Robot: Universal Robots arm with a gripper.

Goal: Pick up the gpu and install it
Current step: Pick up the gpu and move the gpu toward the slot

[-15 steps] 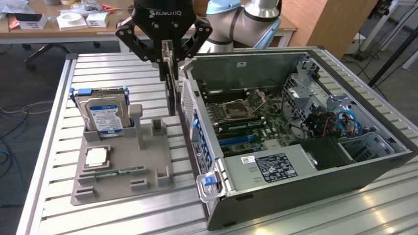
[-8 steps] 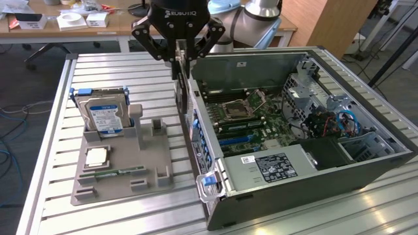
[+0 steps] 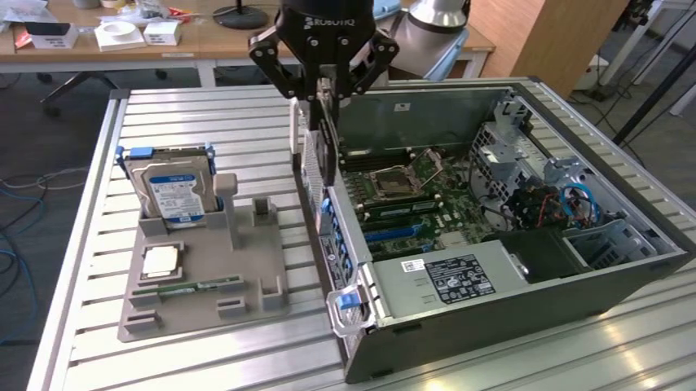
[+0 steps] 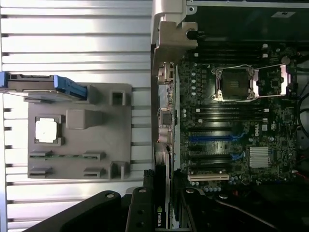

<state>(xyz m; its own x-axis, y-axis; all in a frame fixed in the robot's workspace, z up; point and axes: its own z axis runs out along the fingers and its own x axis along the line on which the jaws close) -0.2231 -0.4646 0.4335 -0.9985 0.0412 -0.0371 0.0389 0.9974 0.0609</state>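
Nearest to me are my own black fingers [image 4: 137,212], clamped on the gpu [image 4: 158,217]. "NVIDIA" is printed in white on the thin black edge between them. In the exterior view my gripper [image 3: 323,94] carries the name "ROBOTIQ".

The gpu [image 3: 315,155] hangs upright from my grip, with its long axis level. It is at the rear wall of the open computer case [image 3: 522,326], on the side of the case nearest the grey holder [image 3: 196,277]. A pale slotted metal strip runs along the case's side that faces this holder.

The case lies open towards the table's [image 3: 163,114] edge on the exterior view's right. Inside it, the green motherboard [image 4: 231,125] bears a mark that looks like "DELL", and the white label on the power supply [image 3: 462,277] is too small for me to read.

The holder sits near the table's edge on the exterior view's left. It carries a silver hard drive [image 3: 174,191] standing upright, whose blue label has lettering I cannot make out, a square processor [image 3: 161,261] and a narrow green memory stick [image 3: 196,287].
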